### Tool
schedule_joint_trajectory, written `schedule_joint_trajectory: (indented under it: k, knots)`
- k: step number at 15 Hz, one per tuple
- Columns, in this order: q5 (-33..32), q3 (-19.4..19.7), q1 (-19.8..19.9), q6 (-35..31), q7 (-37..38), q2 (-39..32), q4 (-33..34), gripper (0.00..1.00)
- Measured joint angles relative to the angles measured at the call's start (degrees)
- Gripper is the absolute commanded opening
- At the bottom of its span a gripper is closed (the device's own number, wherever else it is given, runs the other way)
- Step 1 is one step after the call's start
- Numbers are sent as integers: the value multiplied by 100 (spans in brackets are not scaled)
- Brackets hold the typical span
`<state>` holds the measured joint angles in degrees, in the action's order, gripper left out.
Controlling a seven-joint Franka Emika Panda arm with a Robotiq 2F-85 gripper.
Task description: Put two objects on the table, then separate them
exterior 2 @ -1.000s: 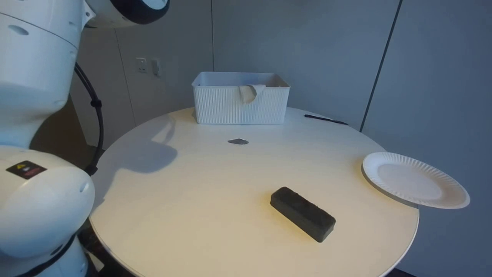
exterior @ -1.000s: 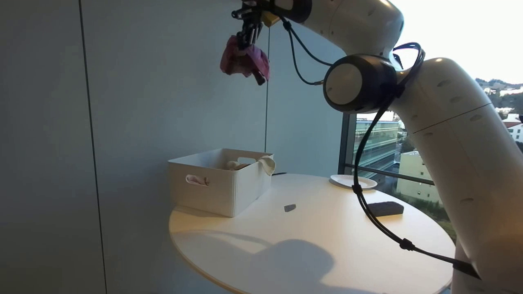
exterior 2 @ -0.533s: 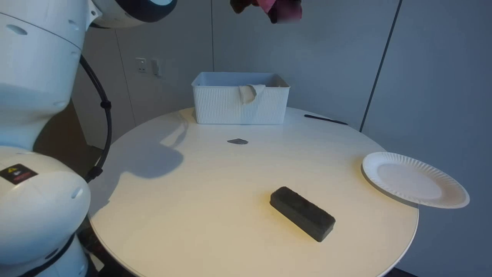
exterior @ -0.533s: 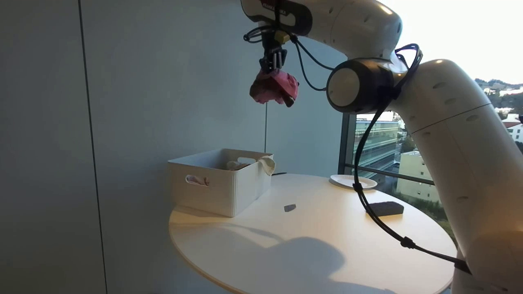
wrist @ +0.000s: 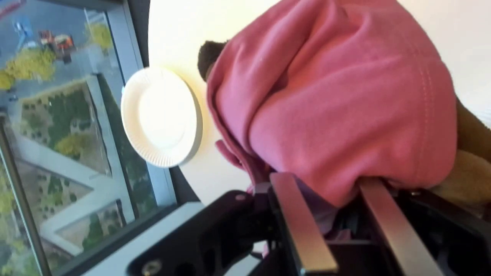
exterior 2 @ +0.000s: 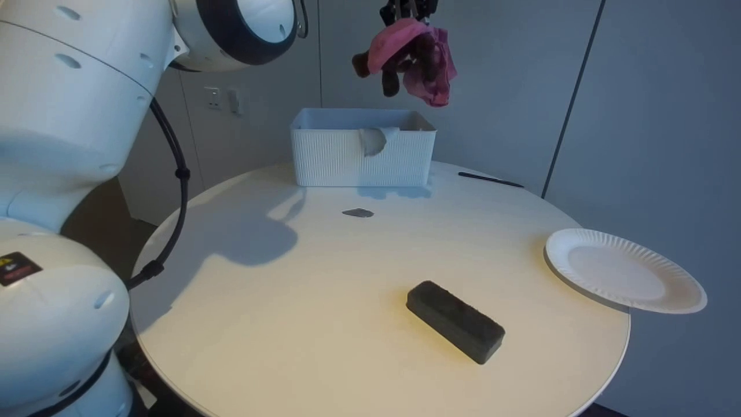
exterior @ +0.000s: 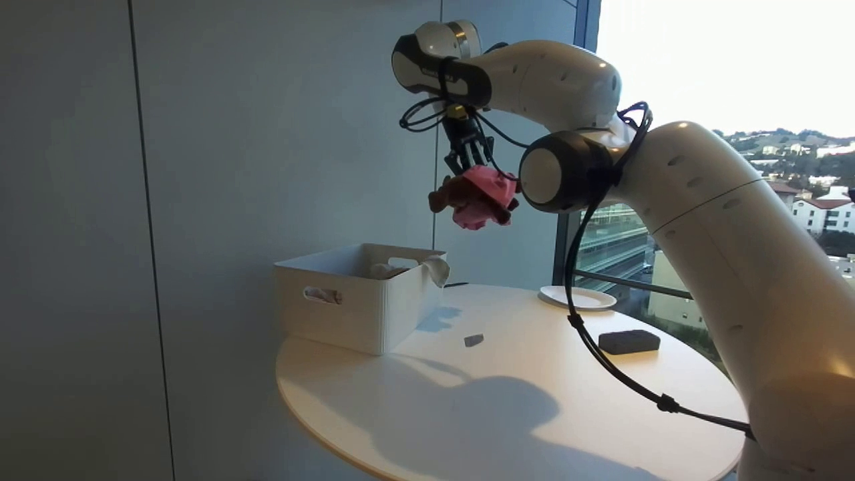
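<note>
A brown plush toy in pink cloth (exterior: pixel 477 200) hangs from my gripper (exterior: pixel 471 166), high above the table (exterior: pixel 581 381). The toy also shows in an exterior view (exterior 2: pixel 411 61), above and just in front of the white box, with the gripper (exterior 2: pixel 407 13) cut off by the top edge. In the wrist view the pink cloth (wrist: pixel 337 103) fills the upper right, and the gripper (wrist: pixel 326 182) is closed on a fold of it between its fingers. Brown limbs stick out at both sides. I cannot tell whether this is one toy or two objects together.
A white box (exterior: pixel 334 327) stands at the table's edge by the wall, a pale cloth (exterior: pixel 437 270) over its rim. A small grey piece (exterior 2: pixel 358 213), a dark block (exterior 2: pixel 455 322), a thin black stick (exterior 2: pixel 490 180) and an overhanging paper plate (exterior 2: pixel 625 272) lie on the table.
The arm has lowered the toy and moved it toward the window side in an exterior view. The toy has come into sight over the box. The grip stays closed on it.
</note>
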<state>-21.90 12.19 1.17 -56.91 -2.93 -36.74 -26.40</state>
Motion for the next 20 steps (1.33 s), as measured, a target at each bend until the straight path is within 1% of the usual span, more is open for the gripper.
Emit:
schedule_joint_trajectory:
  k: [1, 3, 4, 11, 12, 13, 14, 15, 17, 19, 20]
  knots:
    - [26, 0, 50, 227, 223, -85, 1, 24]
    - [138, -1, 144, 546, 644, -236, 4, 40]
    - [145, -1, 170, 588, 718, -279, 5, 44]
    - [146, -4, 188, 655, 791, -302, 105, 45]
    - [146, -4, 188, 657, 794, -302, 105, 70]
    - [146, -4, 188, 659, 796, -302, 105, 72]
    - [146, -4, 188, 658, 796, -302, 91, 78]
    - [146, -7, 190, 627, 779, -303, 48, 86]
    - [138, -7, 235, 398, 590, -372, -5, 99]
    - [213, -49, 409, 214, 287, -554, 16, 100]
    - [349, -91, 546, 124, 187, -652, 14, 100]
